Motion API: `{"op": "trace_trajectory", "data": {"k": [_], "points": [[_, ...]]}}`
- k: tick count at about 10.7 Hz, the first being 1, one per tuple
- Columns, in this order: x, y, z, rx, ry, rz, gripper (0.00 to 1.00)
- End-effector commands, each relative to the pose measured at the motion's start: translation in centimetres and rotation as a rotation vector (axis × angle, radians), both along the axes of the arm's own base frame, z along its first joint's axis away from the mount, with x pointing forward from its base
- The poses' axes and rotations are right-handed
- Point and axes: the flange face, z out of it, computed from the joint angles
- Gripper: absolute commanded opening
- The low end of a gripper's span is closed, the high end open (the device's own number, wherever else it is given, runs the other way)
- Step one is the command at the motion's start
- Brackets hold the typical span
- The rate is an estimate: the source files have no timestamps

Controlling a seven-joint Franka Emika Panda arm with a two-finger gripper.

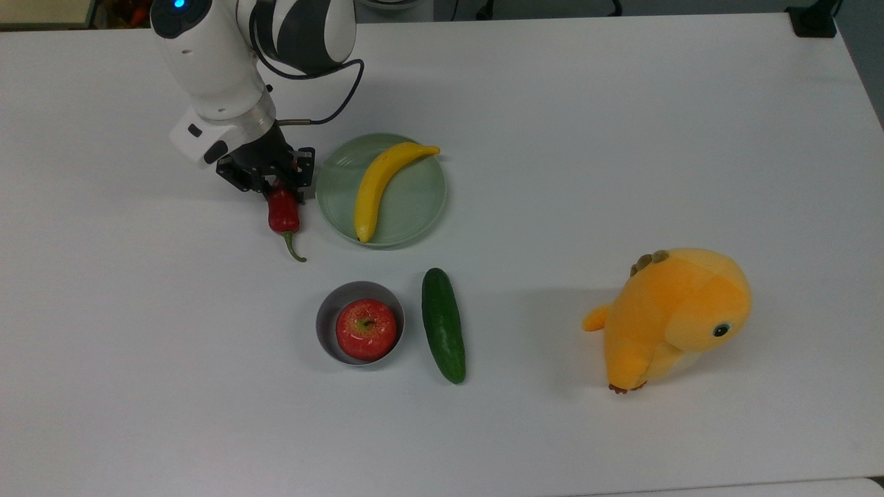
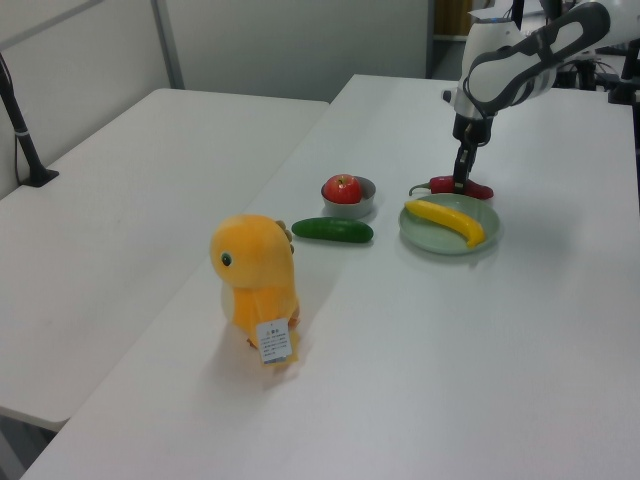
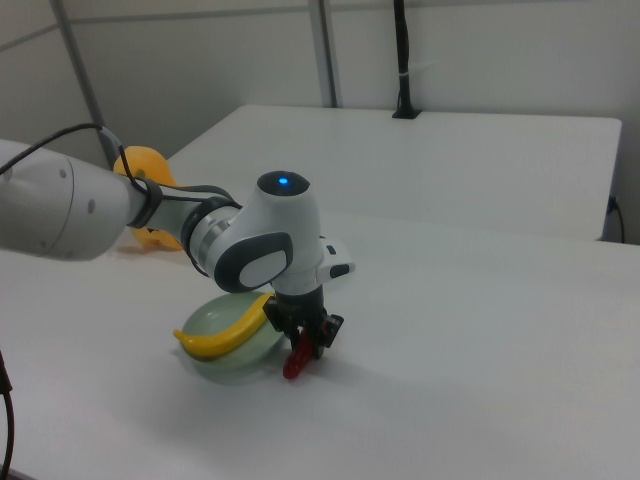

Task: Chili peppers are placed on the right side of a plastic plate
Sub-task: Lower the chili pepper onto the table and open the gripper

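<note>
Chili [image 1: 283, 213]: dark red, green stem, gripper fingers around its middle, low over the table [image 1: 621, 124], just beside the plate [image 1: 414, 200] rim nearest the arm, stem pointing at the table's near edge in the top view. Plate carries a banana [image 1: 376, 186]. Handling advice: lower until it rests flat, clear of the rim, then part the fingers and lift straight up.

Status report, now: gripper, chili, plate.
Gripper opening around chili, low beside plate, on the top view's left. Banana lies on plate. Path clear.
</note>
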Motion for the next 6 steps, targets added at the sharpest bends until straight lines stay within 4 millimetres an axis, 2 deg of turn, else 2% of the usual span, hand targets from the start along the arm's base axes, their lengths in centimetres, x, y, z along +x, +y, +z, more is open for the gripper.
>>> {"op": "trace_trajectory", "data": {"k": [1,3,6], "points": [[-0.1,-0.2,0.1,0.017,-0.013,-0.003,1.00],[-0.2,-0.3,0.9,0.024,-0.011,-0.005,1.00],[-0.7,-1.1,5.1,0.041,-0.050,-0.025,1.00]]}}
